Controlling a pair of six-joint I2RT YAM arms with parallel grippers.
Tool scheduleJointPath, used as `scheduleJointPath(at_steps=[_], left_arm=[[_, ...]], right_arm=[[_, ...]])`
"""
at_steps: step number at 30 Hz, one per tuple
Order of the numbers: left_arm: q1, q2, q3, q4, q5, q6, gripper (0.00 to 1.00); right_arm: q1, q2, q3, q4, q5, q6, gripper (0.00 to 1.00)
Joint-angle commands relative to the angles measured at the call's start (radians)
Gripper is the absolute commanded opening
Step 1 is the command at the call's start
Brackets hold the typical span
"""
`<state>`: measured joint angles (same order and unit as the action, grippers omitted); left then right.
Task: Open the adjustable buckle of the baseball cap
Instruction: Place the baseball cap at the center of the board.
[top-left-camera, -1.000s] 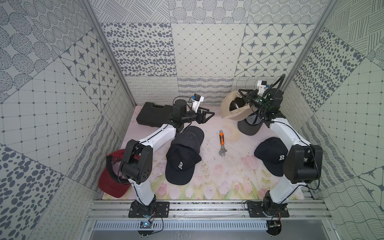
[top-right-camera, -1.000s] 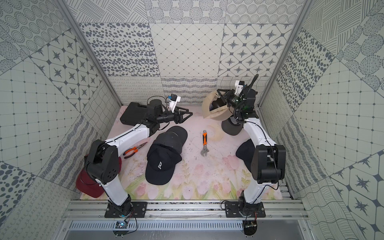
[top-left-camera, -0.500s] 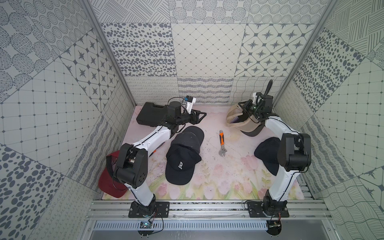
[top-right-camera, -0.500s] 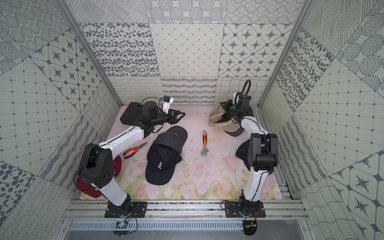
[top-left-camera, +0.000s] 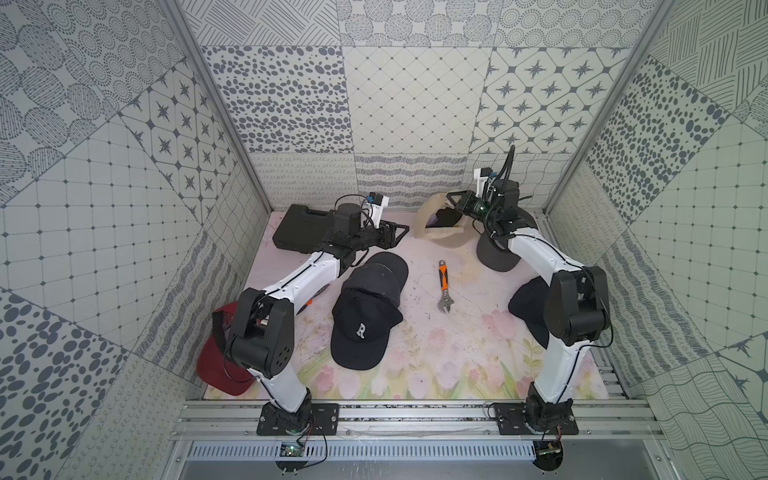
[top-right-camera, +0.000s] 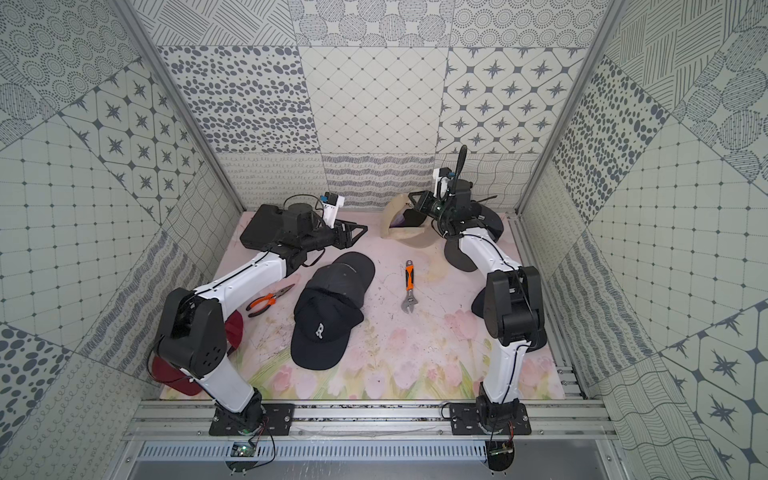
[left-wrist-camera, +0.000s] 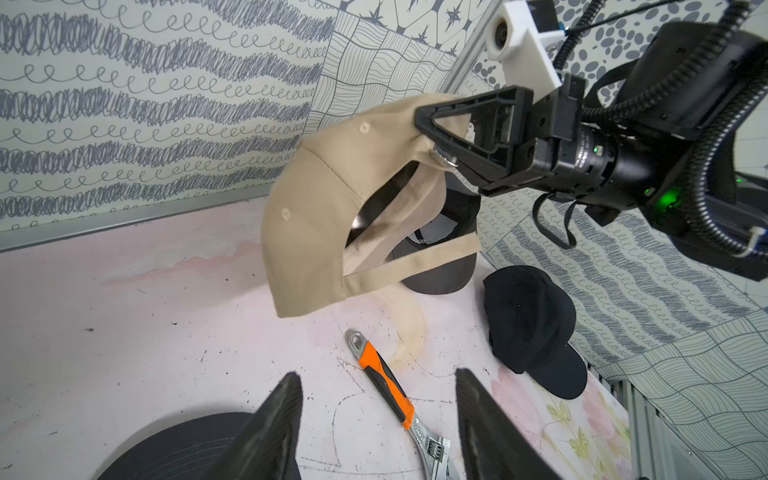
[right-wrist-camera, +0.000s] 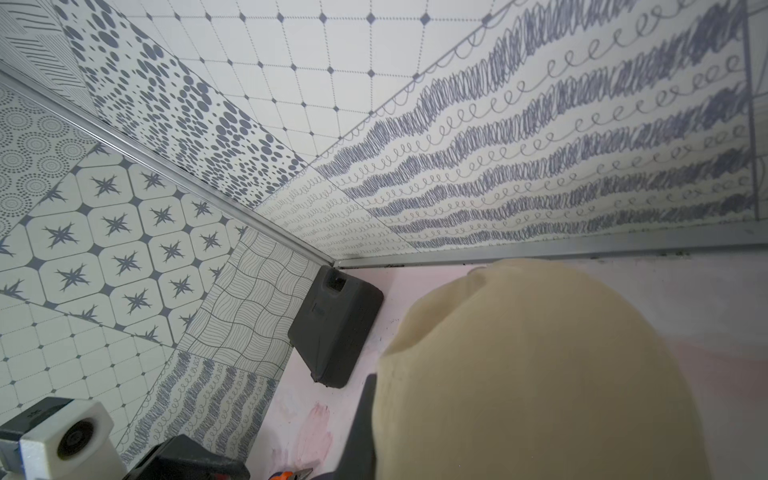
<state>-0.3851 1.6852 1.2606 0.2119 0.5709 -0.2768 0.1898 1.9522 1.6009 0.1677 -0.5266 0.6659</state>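
**Beige cap held aloft at the back, just right of the middle**

The right gripper (top-left-camera: 456, 204) is clamped on the back rim of the beige cotton baseball cap (top-left-camera: 432, 222), beside its small metal buckle (left-wrist-camera: 446, 158). It holds the cap clear of the pink floral table mat (top-left-camera: 436, 357) at the back, just right of the middle. One beige fabric strap (left-wrist-camera: 415, 264) sticks out, its end free. The left gripper (top-left-camera: 400, 232), to the cap's left, stands half open and empty, pointing toward it
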Motion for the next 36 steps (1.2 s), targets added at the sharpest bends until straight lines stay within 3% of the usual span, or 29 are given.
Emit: scheduleJointPath(at_steps=[1,7,8,10,13,16,23,32,36], left_arm=[[0.012,-0.021,0.0,-0.012,-0.02,0.022,0.6],[0.018,-0.031,-0.005,-0.032,-0.035,0.042,0.61],[0.02,-0.034,-0.007,-0.038,-0.038,0.045,0.61],[0.025,-0.041,-0.01,-0.05,-0.05,0.051,0.61],[0.038,-0.053,-0.014,-0.07,-0.07,0.048,0.62],[0.047,-0.071,-0.018,-0.092,-0.093,0.043,0.63],[0.052,-0.104,-0.042,-0.13,-0.138,0.031,0.64],[0.052,-0.167,-0.055,-0.296,-0.299,-0.051,0.66],[0.053,-0.22,-0.107,-0.346,-0.32,-0.07,0.68]], right_arm=[[0.003,0.097,0.077,0.089,-0.012,-0.021,0.0],[0.02,0.213,0.142,0.097,-0.017,0.013,0.02],[0.022,0.217,0.138,0.099,-0.007,0.011,0.07],[0.024,0.223,0.135,0.09,0.026,0.001,0.28],[0.023,0.228,0.157,0.022,0.069,-0.026,0.45],[0.023,0.22,0.176,-0.028,0.111,-0.05,0.54],[0.026,0.163,0.142,-0.072,0.171,-0.097,0.58],[0.037,-0.094,-0.113,-0.123,0.239,-0.197,0.6],[0.051,-0.205,-0.219,-0.226,0.234,-0.25,0.65]])
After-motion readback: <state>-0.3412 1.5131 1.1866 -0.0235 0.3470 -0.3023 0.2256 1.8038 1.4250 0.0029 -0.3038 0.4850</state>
